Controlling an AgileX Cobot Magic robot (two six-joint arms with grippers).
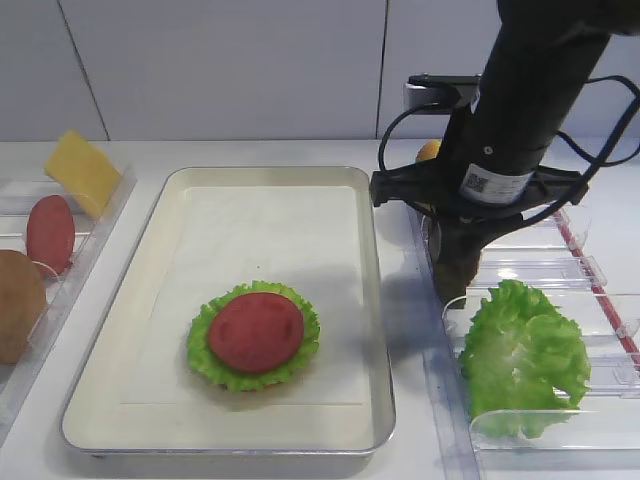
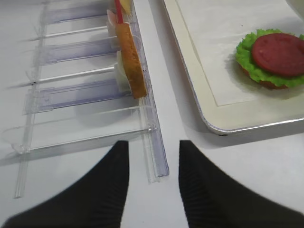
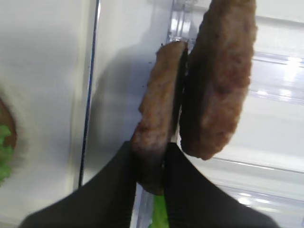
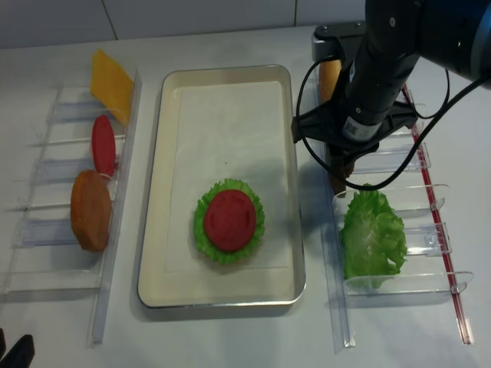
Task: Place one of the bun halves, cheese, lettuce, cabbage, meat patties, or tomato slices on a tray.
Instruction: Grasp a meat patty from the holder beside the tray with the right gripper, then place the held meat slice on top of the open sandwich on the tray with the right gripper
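Meat patties: two dark brown, rough round discs standing on edge side by side in the clear plastic divided rack (image 1: 560, 262) at 3 o'clock of the tray. Right gripper (image 3: 151, 164) has its black fingers (image 3: 116, 190) pinched on the upper edge of the nearer patty (image 3: 159, 118); the second patty (image 3: 221, 80) leans just beside it, touching or nearly so, hard to tell from the wrist view. In the high views the right arm hides most of both patties; only a brown sliver (image 1: 458, 265) shows below the wrist.

Large rectangular silver metal tray (image 1: 375, 300) with cream paper liner sits at centre. On it, toward 6 o'clock, a bright green frilly lettuce leaf (image 1: 205, 345) with a smooth red tomato slice (image 1: 255, 332) on top; a brown edge under the leaf shows in the left wrist view (image 2: 266, 84).

Second frilly green lettuce leaf (image 1: 522, 355) stands in the right rack, at 5 o'clock of the gripper.

Left clear rack (image 4: 115, 222) at 9 o'clock of the tray holds a thin yellow cheese square (image 4: 112, 84), a red tomato disc (image 4: 103, 144) and a golden-tan bun half (image 4: 91, 209), all on edge.

Left gripper (image 2: 153, 190) hovers over bare table near the left rack's end, jaws apart, holding nothing.
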